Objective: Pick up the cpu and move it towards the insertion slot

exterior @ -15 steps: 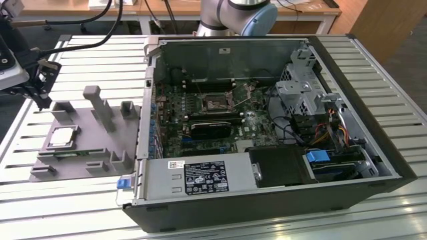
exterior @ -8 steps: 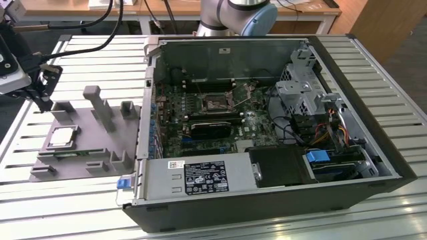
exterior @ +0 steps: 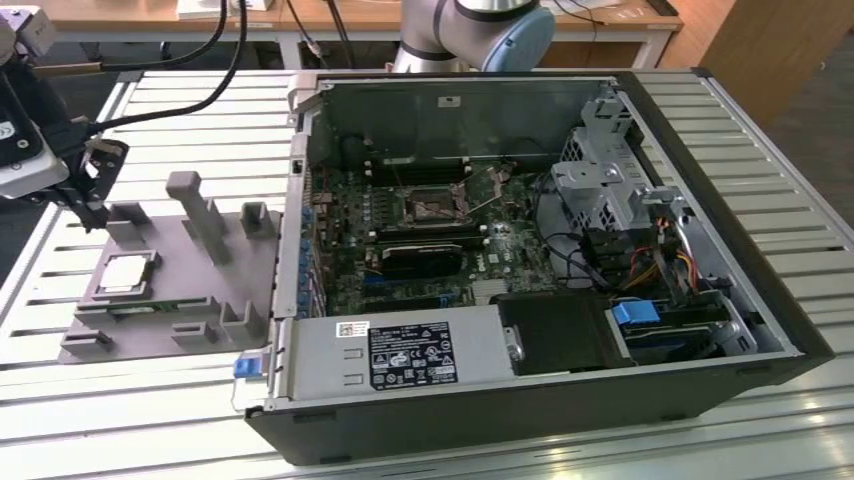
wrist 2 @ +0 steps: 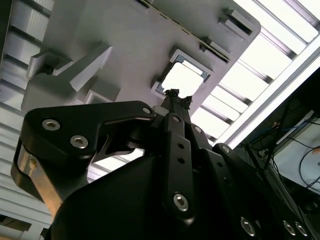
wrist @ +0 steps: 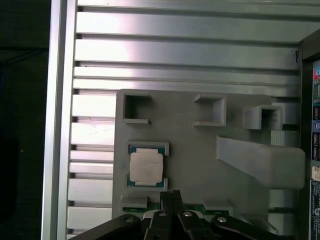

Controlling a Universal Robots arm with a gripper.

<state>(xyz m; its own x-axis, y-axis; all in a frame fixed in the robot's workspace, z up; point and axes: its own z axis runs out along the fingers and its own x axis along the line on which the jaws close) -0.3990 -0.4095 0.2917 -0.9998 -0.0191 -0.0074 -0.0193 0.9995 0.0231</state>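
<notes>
The cpu (exterior: pixel 124 272) lies flat in a square recess of a grey fixture plate (exterior: pixel 200 275), at the exterior view's left. Its silvery top also shows in both wrist views (wrist: pixel 146 167) (wrist 2: pixel 184 79). My gripper (exterior: pixel 94 212) hangs above the fixture's far left corner, a short way up and apart from the cpu. Its black fingertips (wrist: pixel 170 194) are pressed together with nothing between them, and they meet the same way in the second wrist view (wrist 2: pixel 177 96). The insertion slot (exterior: pixel 434 207) sits on the motherboard inside the open computer case, its metal frame around a dark centre.
The fixture plate carries several upright posts (exterior: pixel 200 215) and pockets. The open case (exterior: pixel 534 250) holds a grey power-supply box (exterior: pixel 394 355), a black finned block (exterior: pixel 420 258), a drive cage (exterior: pixel 607 190) and cables. All rest on a slatted aluminium table (exterior: pixel 787 200).
</notes>
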